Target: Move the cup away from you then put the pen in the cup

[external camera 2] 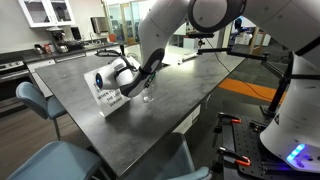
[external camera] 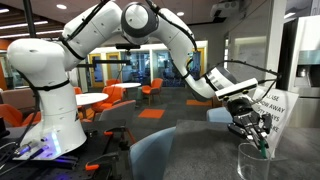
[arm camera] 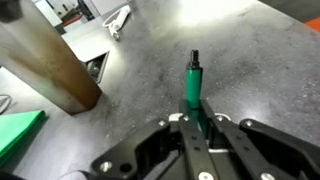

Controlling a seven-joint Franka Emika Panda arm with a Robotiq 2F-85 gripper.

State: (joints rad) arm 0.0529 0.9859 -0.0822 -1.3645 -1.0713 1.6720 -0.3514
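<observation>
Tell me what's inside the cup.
The green pen shows through the wall of the clear cup, apparently its lower end, gripped from above by the gripper. The cup's bottom lies on the table, where it can be seen.

pen (arm camera: 194, 88): green smooth plastic | table (arm camera: 265, 70): grey mottled matt | cup (external camera: 250, 165): clear glossy

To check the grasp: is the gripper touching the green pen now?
Touching. In the wrist view the gripper is closed on the upper part of the pen, with no gap showing on either side.
</observation>
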